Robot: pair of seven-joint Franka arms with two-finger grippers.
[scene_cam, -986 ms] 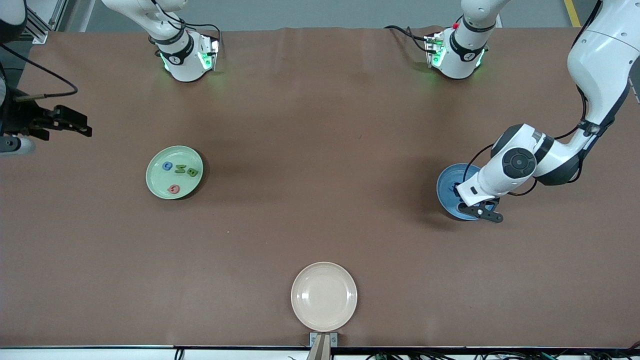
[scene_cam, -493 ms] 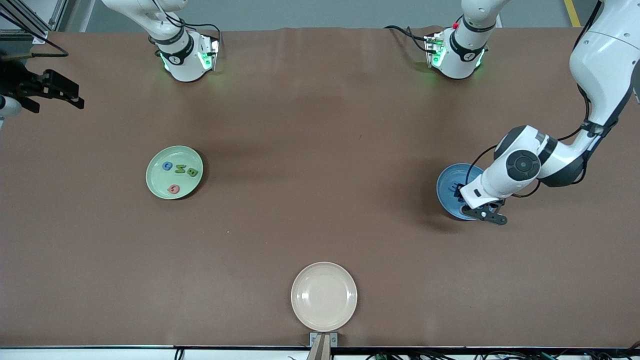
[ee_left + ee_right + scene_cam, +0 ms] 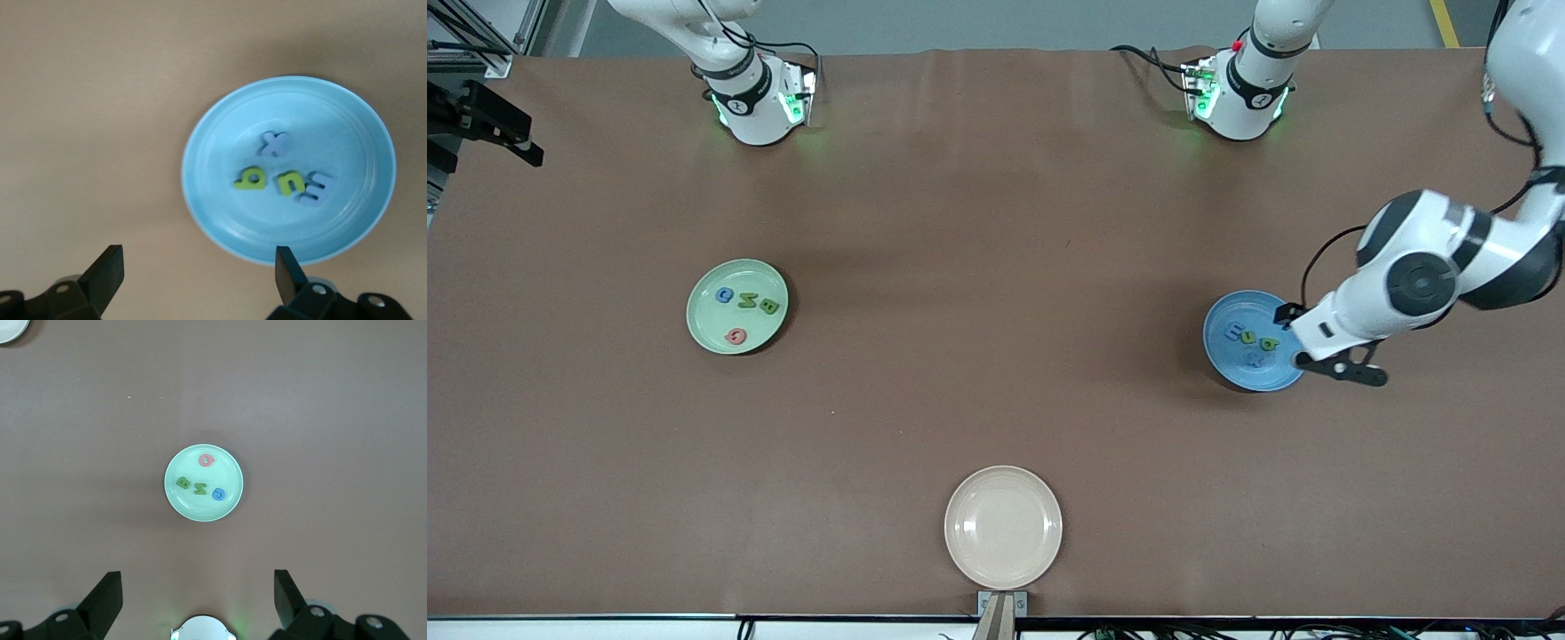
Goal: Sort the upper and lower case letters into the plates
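— Front view first: where are the letters?

— Four sit in the mint green plate (image 3: 737,307) toward my right arm's end of the tabletop (image 3: 996,267): a blue one, two green, one red-pink (image 3: 736,336). Four more lie in the blue plate (image 3: 1249,341) toward my left arm's end: two green, two blue.

— And your claws?

— My left claw (image 3: 1343,367) hangs over the blue plate's edge, jaws wide, holding nothing. My right claw (image 3: 489,124) waits high over the tabletop's end, jaws spread too, empty. A cream plate (image 3: 1003,527) sits nearest the front camera.
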